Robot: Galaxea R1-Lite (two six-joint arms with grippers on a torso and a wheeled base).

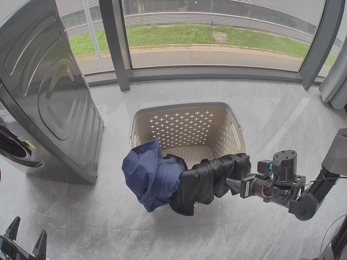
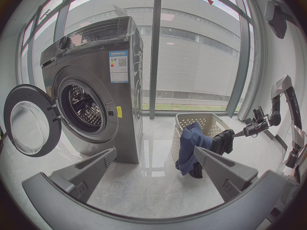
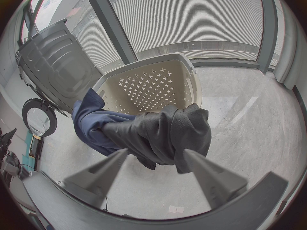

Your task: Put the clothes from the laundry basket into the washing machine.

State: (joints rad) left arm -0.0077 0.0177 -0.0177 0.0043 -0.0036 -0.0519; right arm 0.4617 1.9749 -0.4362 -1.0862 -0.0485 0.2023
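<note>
Hanging over the near rim of the basket (image 1: 188,104), the black cloth (image 1: 206,179) and the blue cloth (image 1: 151,174) lie side by side, the blue one on the washer's side and the black one on the right. Both spill down the outside wall toward the floor (image 1: 108,217), and the two overlap where they meet. The basket stands on the floor in front of the window (image 1: 217,26).

The right gripper (image 1: 231,184) sits level with the rim, just beside the right end of the black cloth, pointing at it from the side. Its fingers are spread wide and grip nothing. In the right wrist view the bunched end of the black cloth lies just ahead of the two tips, spanning the gap between them. Whether a tip touches the fabric cannot be told.

The left gripper (image 1: 29,225) is low at the robot's left, well apart from the basket and the clothes. Its fingers are also wide apart, with nothing between them.

The washer (image 1: 47,87) stands to the left of the basket. Its round door (image 2: 30,120) is swung fully open, and the drum (image 2: 84,107) shows bare metal.
</note>
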